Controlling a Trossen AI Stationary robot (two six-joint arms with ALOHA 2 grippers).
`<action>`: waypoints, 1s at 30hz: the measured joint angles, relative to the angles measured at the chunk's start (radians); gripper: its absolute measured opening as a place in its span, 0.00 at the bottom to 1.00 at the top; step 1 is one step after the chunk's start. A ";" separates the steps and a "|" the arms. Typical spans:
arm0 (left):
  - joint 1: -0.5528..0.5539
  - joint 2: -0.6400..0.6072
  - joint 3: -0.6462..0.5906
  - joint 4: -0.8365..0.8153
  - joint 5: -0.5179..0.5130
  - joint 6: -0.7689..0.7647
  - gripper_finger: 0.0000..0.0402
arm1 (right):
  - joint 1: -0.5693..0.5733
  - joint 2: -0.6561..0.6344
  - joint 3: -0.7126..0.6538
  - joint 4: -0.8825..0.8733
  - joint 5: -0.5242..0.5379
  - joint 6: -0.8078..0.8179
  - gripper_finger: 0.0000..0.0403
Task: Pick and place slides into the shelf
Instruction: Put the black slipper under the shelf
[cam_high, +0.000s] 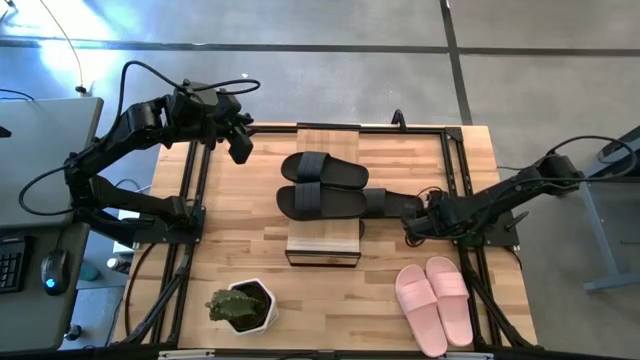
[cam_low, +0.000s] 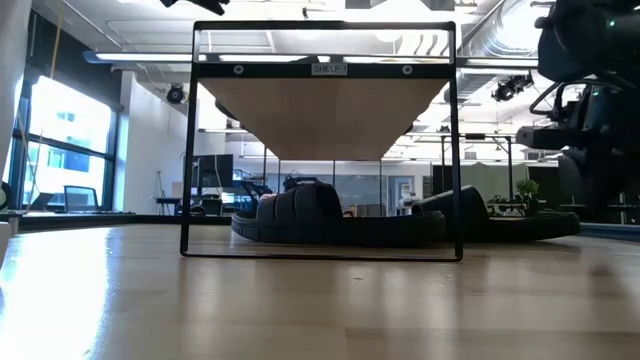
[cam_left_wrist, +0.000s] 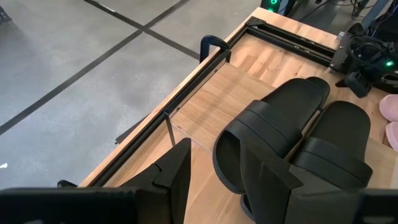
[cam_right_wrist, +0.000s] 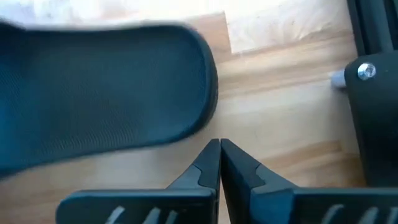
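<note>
The shelf (cam_high: 325, 240) stands mid-table. Two black slides (cam_high: 322, 168) (cam_high: 320, 202) lie side by side across its wood plank top. More black slides (cam_low: 350, 225) lie beneath the plank, and one end (cam_high: 383, 201) sticks out past the shelf's right side onto the table. My right gripper (cam_right_wrist: 219, 155) is shut and points down just beside that rounded end (cam_right_wrist: 186, 81). A pale pink pair (cam_high: 432, 303) lies on the table at the near right. My left gripper (cam_left_wrist: 230, 199) hangs open and empty above the far left corner, looking down on the top slides (cam_left_wrist: 292, 143). My right gripper's shut fingertips (cam_right_wrist: 211, 163) come from above, slanting down, and stand at the table right beside the rounded end (cam_right_wrist: 208, 121) of the black slide that pokes out under the plank. Whether they touch it, I cannot tell.
A potted green plant (cam_high: 243, 305) sits at the near left of the table. Black metal rails (cam_high: 190, 200) (cam_high: 462, 190) run along both sides. Bare tabletop lies between the shelf and the plant and near the front edge.
</note>
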 joint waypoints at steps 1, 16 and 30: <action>0.000 0.000 0.000 0.000 0.000 0.000 0.30 | -0.005 0.000 0.000 -0.002 0.011 0.010 0.00; 0.000 0.000 0.000 0.000 0.000 0.000 0.30 | -0.093 0.021 0.001 -0.003 0.044 0.045 0.00; 0.000 0.000 0.000 0.000 0.000 0.000 0.30 | -0.129 0.143 0.000 0.053 0.010 0.065 0.00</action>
